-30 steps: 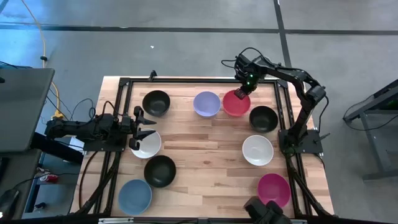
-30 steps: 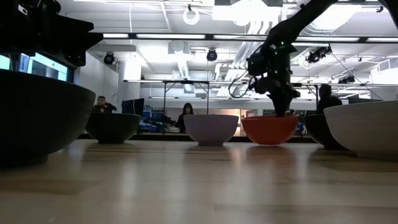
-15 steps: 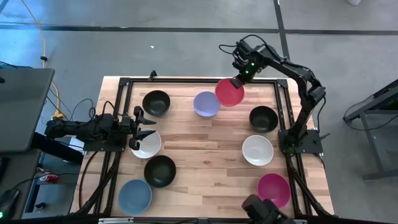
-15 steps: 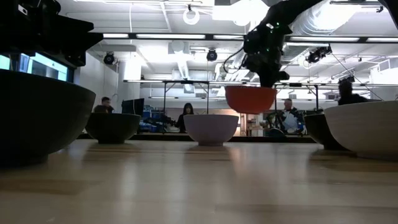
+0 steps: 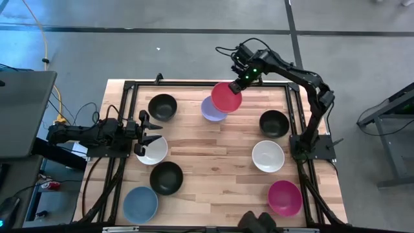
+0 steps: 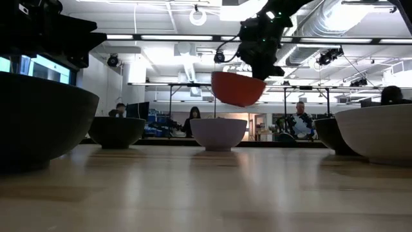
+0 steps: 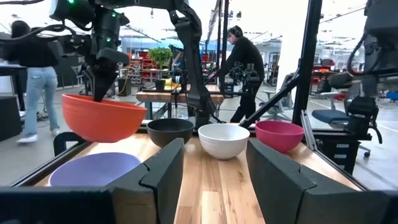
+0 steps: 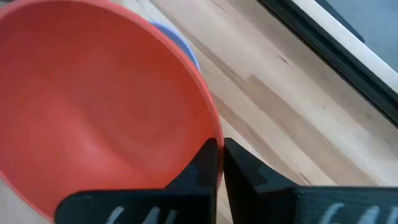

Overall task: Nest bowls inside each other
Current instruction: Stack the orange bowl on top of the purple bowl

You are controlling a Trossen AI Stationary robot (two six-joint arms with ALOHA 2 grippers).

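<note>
Lifted off the tabletop since a second ago, the red bowl (image 5: 226, 96) now hangs in the air, carried from beside the lavender bowl (image 5: 211, 110) to partly over it. The right gripper (image 5: 238, 80) pinches the red bowl's rim between its fingers (image 8: 198, 167), pressed together on the thin wall, near the far edge of the tabletop (image 5: 213, 162). Seen from table height, the red bowl (image 6: 237, 88) is tilted and clear above the lavender bowl (image 6: 218, 134). Outward from there, one black bowl (image 5: 162, 107) sits toward the far left corner, another black bowl (image 5: 273, 123) near the right edge, with a white bowl (image 5: 268, 156) nearer the front and a magenta bowl (image 5: 284, 197) at the front right corner. The left gripper (image 5: 146, 132) rests at the left edge, fingers spread and holding nothing, just over a second white bowl (image 5: 153, 150). A third black bowl (image 5: 166, 178) lies in front of that, and a blue bowl (image 5: 140, 204) at the front left corner. People (image 6: 193, 120) show in the room beyond.
</note>
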